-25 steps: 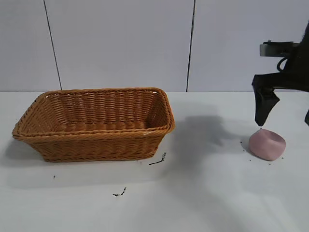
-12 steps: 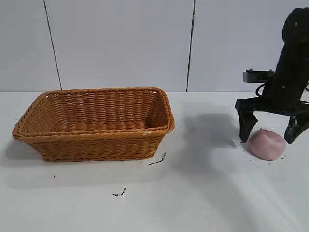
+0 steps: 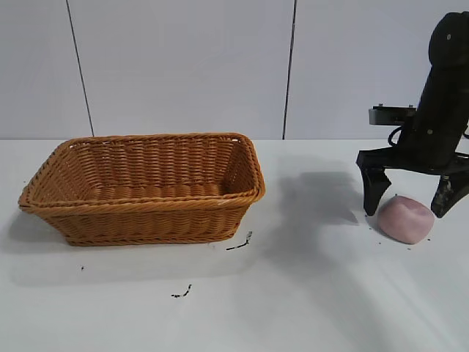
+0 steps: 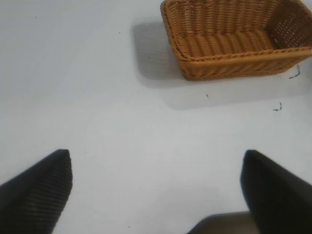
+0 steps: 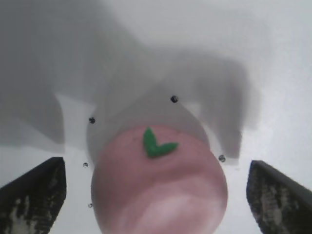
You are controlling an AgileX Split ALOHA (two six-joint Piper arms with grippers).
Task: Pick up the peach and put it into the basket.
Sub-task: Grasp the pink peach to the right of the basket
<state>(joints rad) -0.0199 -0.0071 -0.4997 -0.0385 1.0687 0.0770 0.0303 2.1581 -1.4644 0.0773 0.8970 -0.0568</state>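
Note:
The peach (image 3: 405, 219), a dull pale-pink lump, lies on the white table at the far right. In the right wrist view it (image 5: 158, 187) shows a small green leaf on top. My right gripper (image 3: 408, 206) is open and straddles the peach, one finger on each side, with gaps to both. It also shows in the right wrist view (image 5: 158, 192). The orange-brown wicker basket (image 3: 69, 203) stands on the left of the table, empty. My left gripper (image 4: 157, 187) is open over bare table and is out of the exterior view; the basket (image 4: 214, 66) lies well ahead of it.
Small black marks (image 3: 239, 244) lie on the table in front of the basket. A few tiny dark dots (image 5: 174, 99) ring the peach. The white table (image 3: 315, 293) runs between the basket and the peach. A panelled wall stands behind.
My right gripper came down from above and to the right of the peach until its open fingers straddled it. In the last half second it has barely moved. The peach and the basket have not moved.

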